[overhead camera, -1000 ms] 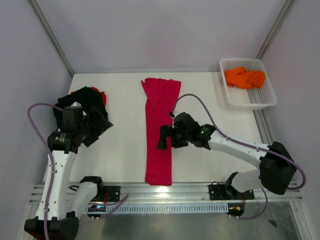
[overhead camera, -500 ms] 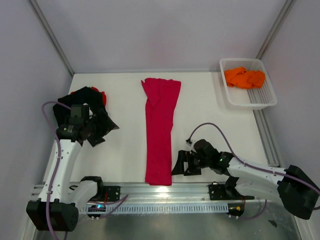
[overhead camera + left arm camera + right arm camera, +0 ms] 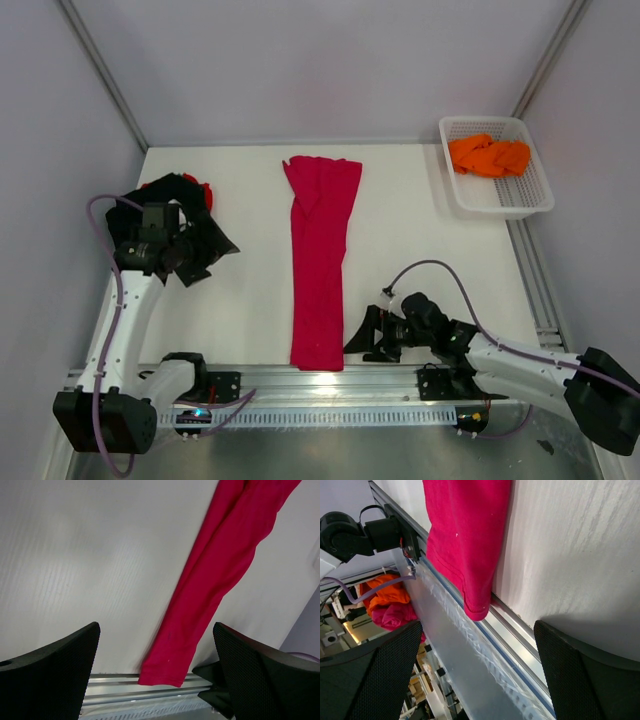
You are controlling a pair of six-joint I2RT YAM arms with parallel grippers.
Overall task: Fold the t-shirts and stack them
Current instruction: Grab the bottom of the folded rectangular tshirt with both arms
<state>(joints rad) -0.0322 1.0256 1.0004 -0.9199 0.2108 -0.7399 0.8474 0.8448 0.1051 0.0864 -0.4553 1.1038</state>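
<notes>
**Both jaws released, nothing held**

Left jaws spread wide and empty. Right jaws the same, gaping, no cloth between them.

Crimson t-shirt [image 3: 322,260]: folded lengthwise into a long narrow strip, flat on the white worktop [image 3: 420,250]. It runs down the middle from close to the far edge to the near edge. The far end is wider and slightly rumpled. The near hem just overlaps the metal rail [image 3: 400,382] along the near edge, as the right wrist view shows. There is a small white speck on the cloth close to that hem.

Right jaws sit low, just beside the strip's near end on its right, apart from the cloth. The right arm [image 3: 520,360] lies along the near edge.

Black t-shirt [image 3: 170,190]: a loose heap at the left edge, with a red t-shirt [image 3: 206,192] peeking out on its far side. The left arm [image 3: 125,310] reaches up along that edge. Left jaws hang well above bare white worktop, just right of the heap.

Orange t-shirts [image 3: 488,155]: bunched in the white mesh basket [image 3: 540,198] at the far right corner, well apart from both arms.
</notes>
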